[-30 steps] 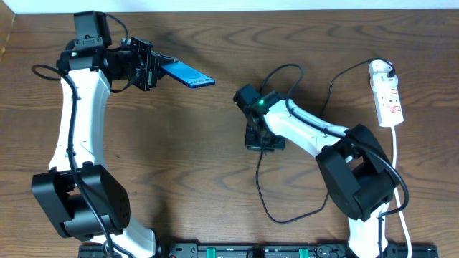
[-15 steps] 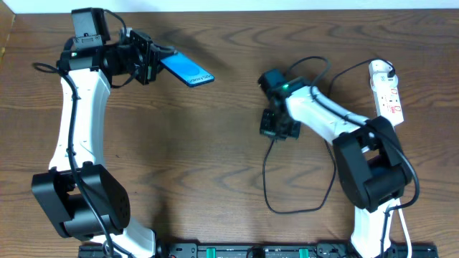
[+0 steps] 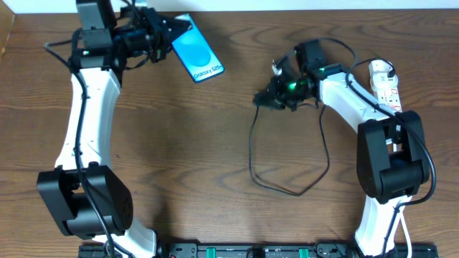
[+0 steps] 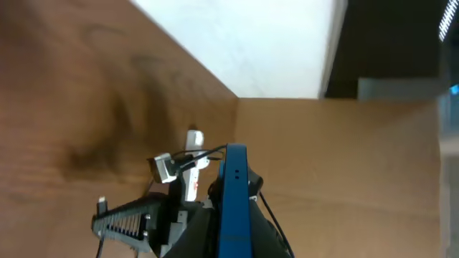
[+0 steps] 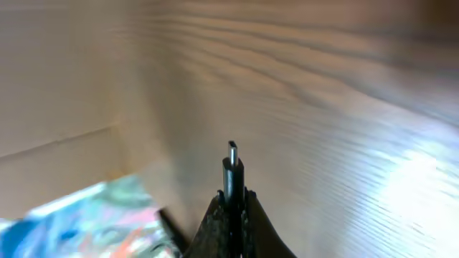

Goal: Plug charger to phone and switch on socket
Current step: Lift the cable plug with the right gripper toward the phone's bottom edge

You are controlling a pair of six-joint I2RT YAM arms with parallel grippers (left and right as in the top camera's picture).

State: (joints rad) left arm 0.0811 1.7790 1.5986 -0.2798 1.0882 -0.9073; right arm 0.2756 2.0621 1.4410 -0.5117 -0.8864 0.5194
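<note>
Overhead: left gripper (image 3: 169, 34) clamps rigid, likely slippery phone (image 3: 199, 59) by one end, far left. Right gripper (image 3: 272, 94) pinches floppy charger (image 5: 232, 168) just behind its stiff plug tip. Socket (image 3: 388, 97) lies far right.

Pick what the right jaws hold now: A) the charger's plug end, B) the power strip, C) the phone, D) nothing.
A: in the right wrist view the charger plug tip pokes out from between the shut right jaws, while the phone sits in the left jaws.
</note>
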